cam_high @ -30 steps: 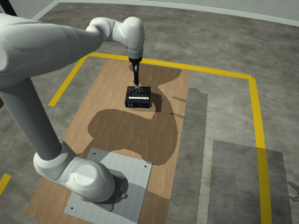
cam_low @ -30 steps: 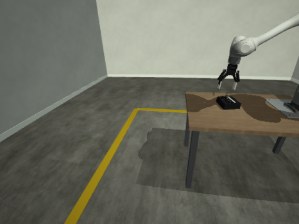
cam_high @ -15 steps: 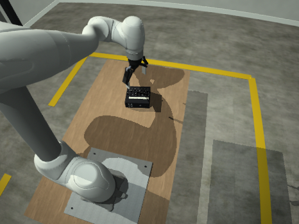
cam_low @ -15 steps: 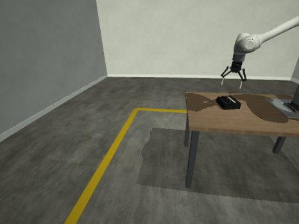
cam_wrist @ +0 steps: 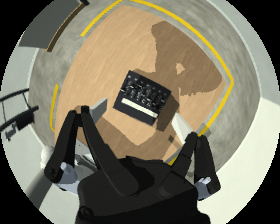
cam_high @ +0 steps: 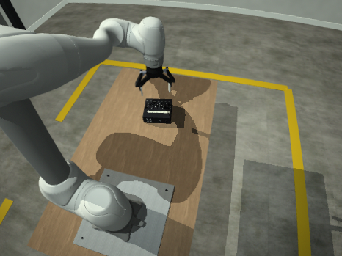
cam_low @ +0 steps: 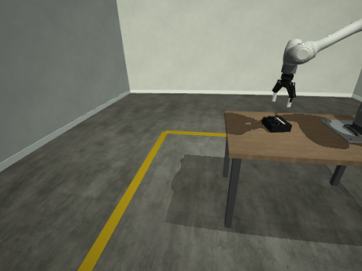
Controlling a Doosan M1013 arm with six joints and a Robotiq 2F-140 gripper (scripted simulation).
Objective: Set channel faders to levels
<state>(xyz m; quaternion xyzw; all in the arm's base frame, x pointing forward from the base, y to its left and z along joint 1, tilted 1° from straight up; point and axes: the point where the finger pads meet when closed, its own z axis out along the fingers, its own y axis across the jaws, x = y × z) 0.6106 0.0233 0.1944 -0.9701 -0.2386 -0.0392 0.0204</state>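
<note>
Lighting desk (cam_high: 158, 111) is sitting flat on the wooden tabletop (cam_high: 110, 128), toward the end far from the arm's base plate (cam_high: 161, 198). It's a small black box with a pale tape strip (cam_high: 158, 111) running across its top face; fader caps and written levels are too small to read in any view. In the wrist view the desk (cam_wrist: 144, 98) is lying below and between the fingers, turned at an angle. The hand (cam_high: 155, 87) is hanging in the air above the desk, pointing down, jaws spread fully wide and gripping nothing, not touching the desk. In the exterior view the hand (cam_low: 281, 101) is hovering well clear above the desk (cam_low: 276, 123). The white arm (cam_high: 55, 66) is reaching over the tabletop, casting a dark shadow across the wood beside the desk. A yellow floor line (cam_high: 293, 128) is running around the table.
</note>
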